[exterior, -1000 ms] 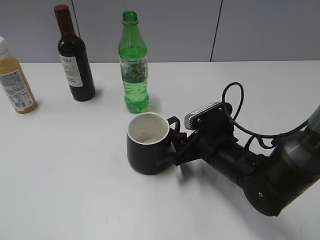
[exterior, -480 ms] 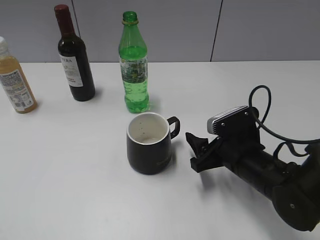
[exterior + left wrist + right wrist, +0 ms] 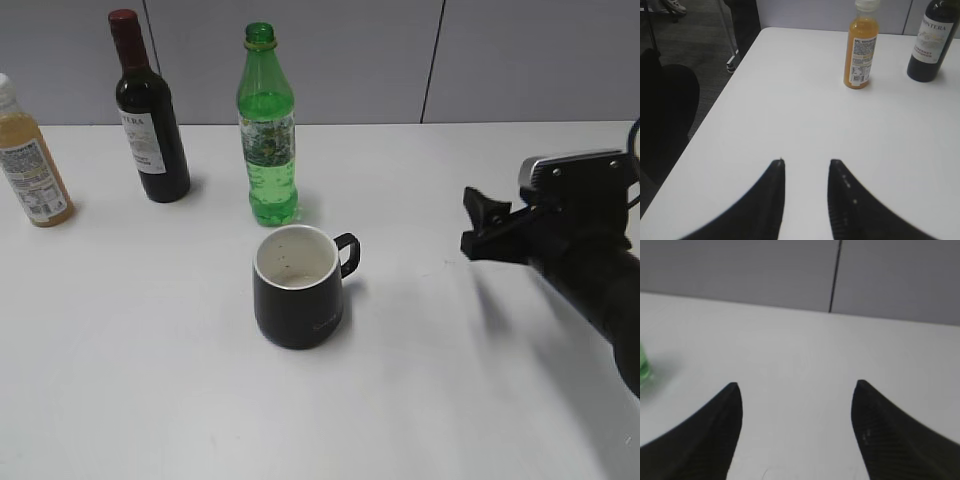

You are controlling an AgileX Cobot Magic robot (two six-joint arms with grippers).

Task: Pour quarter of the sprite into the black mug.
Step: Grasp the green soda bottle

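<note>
Sprite (image 3: 267, 130) upright near desk (image 3: 130, 380) back edge, cap off. Black mug (image 3: 297, 286) just in front of it, mid-desk, now free of the right hand. Right hand (image 3: 478, 226) spread wide near right edge, empty. Left hand (image 3: 806, 167) parted, empty, near left edge.

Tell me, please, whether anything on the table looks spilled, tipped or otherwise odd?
Nothing stands out. The sprite, uncapped, the wine bottle and the juice bottle stand upright, as does the black mug; no liquid shows on the table.
</note>
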